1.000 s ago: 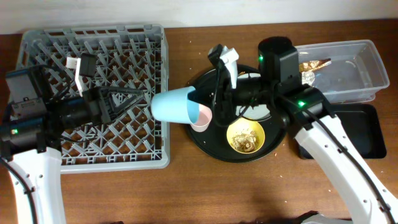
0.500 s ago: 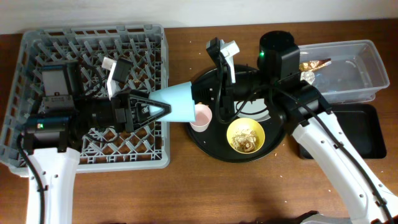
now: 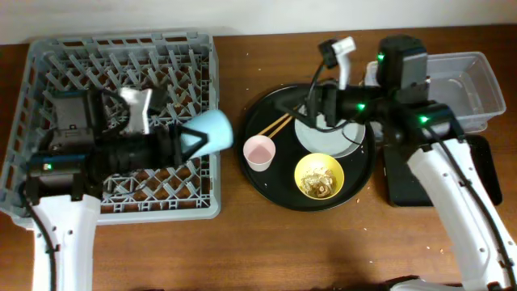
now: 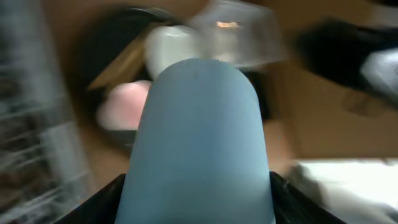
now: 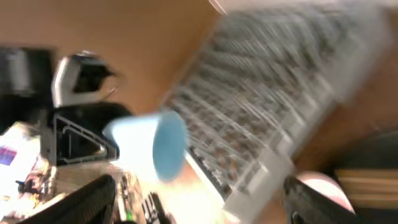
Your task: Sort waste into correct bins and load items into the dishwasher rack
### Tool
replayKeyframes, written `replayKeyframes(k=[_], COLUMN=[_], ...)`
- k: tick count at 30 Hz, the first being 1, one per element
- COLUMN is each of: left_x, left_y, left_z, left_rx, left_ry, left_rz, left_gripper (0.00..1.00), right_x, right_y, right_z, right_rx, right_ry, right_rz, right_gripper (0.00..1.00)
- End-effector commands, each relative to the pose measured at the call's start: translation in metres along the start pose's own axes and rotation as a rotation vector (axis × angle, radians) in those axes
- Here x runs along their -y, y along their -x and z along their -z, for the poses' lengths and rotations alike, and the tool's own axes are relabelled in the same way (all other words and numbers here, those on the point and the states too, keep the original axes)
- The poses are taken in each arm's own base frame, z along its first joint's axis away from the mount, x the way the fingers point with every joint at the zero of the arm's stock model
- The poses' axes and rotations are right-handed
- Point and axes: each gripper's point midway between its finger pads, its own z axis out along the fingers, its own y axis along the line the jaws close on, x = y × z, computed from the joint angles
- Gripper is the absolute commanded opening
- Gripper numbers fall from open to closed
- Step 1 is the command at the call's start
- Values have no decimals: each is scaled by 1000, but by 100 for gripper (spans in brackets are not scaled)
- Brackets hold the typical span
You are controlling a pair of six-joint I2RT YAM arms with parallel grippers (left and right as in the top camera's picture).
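One light blue cup lies sideways, clamped in the left tool, over the dishwasher rack's right edge. Let go here, it could roll off the rim onto the bench. Right tool, spread open and empty, hangs well right of the rack.

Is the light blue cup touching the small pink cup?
Apart. In the right wrist view the rack corner lies between the light blue cup and the small pink cup.
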Motion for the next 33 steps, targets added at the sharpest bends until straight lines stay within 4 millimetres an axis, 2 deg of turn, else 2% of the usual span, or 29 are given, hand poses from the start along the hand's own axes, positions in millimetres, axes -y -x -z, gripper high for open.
replayKeyframes(k=[1, 3, 5, 7, 9, 12, 15, 23, 25, 28, 31, 33], left_x=[-87, -122, -150, -170, -183, -200, -223, -276, -279, -278, -268, -249], left_y=[-1, -9, -17, -20, -20, -16, -11, -16, -19, -18, -14, -3], left_z=[41, 67, 96, 119, 130, 122, 105, 63, 59, 56, 49, 45], left_rx=[73, 108, 158, 205, 224, 197, 146, 0, -17, -19, -22, -39], left_ry=[501, 698, 868, 979, 1027, 1035, 1040, 1049, 1040, 1024, 953, 853], left_rz=[118, 262, 379, 453, 496, 519, 541, 601, 610, 612, 619, 575], left_gripper=[61, 61, 61, 61, 61, 62, 62, 63, 75, 82, 86, 84], right_x=[42, 60, 70, 71, 68, 66, 66, 66, 66, 69, 82, 96], right_y=[-18, -38, -53, -60, -64, -65, -66, -66, -66, -74, -86, -95], right_z=[15, 19, 22, 22, 20, 18, 18, 18, 17, 9, -7, -20], right_rx=[-13, -70, -113, -140, -160, -169, -170, -170, -181, -216, -278, -321], right_ry=[-291, -419, -506, -532, -527, -522, -522, -522, -518, -551, -633, -691], right_rz=[-112, -142, -156, -145, -130, -124, -124, -123, -90, -60, -23, -4], right_gripper=[86, 86, 86, 86, 86, 86, 86, 86, 86, 86, 86, 81])
